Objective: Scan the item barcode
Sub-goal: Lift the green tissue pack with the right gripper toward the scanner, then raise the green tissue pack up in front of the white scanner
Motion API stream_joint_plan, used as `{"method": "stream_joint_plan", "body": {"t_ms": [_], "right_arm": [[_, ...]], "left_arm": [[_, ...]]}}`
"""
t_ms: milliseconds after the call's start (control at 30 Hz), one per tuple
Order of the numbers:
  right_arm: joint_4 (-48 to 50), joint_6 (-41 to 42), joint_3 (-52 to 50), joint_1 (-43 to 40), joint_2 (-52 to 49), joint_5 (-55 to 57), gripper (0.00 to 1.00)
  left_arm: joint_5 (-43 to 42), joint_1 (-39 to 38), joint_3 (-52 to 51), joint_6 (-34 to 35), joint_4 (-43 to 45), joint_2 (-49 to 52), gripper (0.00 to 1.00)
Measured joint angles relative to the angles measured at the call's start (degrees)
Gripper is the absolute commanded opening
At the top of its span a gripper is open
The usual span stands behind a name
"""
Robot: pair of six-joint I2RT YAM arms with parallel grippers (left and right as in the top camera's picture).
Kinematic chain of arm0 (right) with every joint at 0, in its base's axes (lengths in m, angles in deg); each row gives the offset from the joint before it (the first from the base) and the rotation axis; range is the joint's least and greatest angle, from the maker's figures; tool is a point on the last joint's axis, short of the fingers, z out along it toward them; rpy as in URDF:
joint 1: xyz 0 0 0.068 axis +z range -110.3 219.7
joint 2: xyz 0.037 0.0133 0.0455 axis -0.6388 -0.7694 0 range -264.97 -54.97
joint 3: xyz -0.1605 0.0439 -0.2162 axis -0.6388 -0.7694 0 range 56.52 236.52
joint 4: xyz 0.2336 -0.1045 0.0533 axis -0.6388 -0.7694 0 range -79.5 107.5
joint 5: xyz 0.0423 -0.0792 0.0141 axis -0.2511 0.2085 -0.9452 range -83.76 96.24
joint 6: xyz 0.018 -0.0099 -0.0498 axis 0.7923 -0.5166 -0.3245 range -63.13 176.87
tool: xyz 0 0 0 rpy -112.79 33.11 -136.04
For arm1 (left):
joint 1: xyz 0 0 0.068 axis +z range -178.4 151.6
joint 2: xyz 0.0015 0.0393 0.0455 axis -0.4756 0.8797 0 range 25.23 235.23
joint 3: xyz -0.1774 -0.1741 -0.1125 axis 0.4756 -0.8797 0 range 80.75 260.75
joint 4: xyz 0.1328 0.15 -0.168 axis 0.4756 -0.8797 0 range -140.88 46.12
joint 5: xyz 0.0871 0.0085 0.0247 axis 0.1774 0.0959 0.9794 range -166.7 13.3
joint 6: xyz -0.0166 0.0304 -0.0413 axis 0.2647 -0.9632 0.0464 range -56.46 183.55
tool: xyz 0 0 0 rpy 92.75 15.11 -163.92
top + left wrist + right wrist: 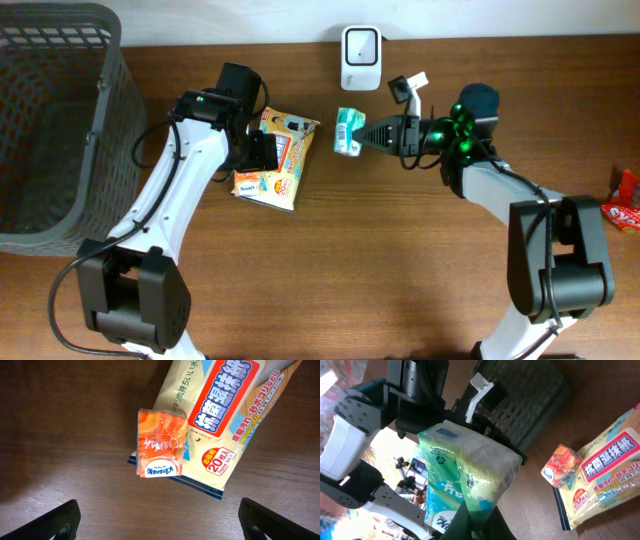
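A green tissue pack (347,131) (465,470) is held off the table, pinched by its plastic end in my right gripper (364,134) (481,519). It hangs just below the white barcode scanner (360,56) at the table's back edge. My left gripper (256,152) (165,527) stands wide open with nothing between its fingers (47,522), hovering over a yellow wet-wipes pack (280,152) (225,415) (602,472). A small orange tissue pack (161,442) (562,465) lies on the near end of the wipes pack.
A dark mesh basket (60,120) (525,400) fills the left side of the table. A red packet (625,200) lies at the right edge. A white bracket (408,84) sticks up on the right arm.
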Motion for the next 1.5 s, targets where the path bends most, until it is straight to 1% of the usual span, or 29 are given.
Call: {"method": "stream_joint_plan", "body": {"t_ms": [567, 800, 967, 1067, 1167, 1233, 1267, 1367, 1433, 1500], "right_arm": [[0.00, 2.27, 0.00, 0.00, 0.00, -0.59, 0.04], [-0.52, 8.98, 0.00, 0.00, 0.00, 5.73, 0.04], [-7.61, 10.34, 0.00, 0.00, -0.04, 12.50, 0.04], [-15.63, 8.41, 0.22, 0.02, -0.04, 16.65, 0.04], [-28.68, 3.78, 0.48, 0.02, -0.04, 21.11, 0.04], [-39.85, -1.25, 0.33, 0.02, -0.04, 26.18, 0.04], [-43.32, -3.32, 0.33, 0.02, -0.04, 27.87, 0.04], [-57.75, -10.99, 1.20, 0.02, 0.13, 35.58, 0.04], [-70.31, -16.68, 3.98, 0.02, 0.70, 42.49, 0.04], [-83.34, -21.90, 9.20, 0.39, 1.05, 50.05, 0.04]], "left_arm": [[0.00, 0.00, 0.00, 0.00, 0.00, 0.00, 0.99], [0.00, 0.00, 0.00, 0.00, 0.00, 0.00, 0.99], [0.00, 0.00, 0.00, 0.00, -0.04, 0.00, 0.99], [0.02, 0.00, 0.00, 0.00, -0.07, 0.00, 0.99], [0.00, 0.00, 0.00, 0.00, -0.42, 0.00, 0.99], [0.00, 0.00, 0.00, 0.00, -0.63, 0.00, 0.99], [0.00, 0.00, 0.00, -0.02, -0.68, 0.00, 0.99], [0.00, 0.00, 0.00, 0.00, -0.70, 0.00, 0.99], [0.02, 0.00, -0.04, 0.00, -0.66, 0.00, 0.99], [-0.02, 0.00, -0.04, 0.00, -0.46, 0.00, 0.99]]}}
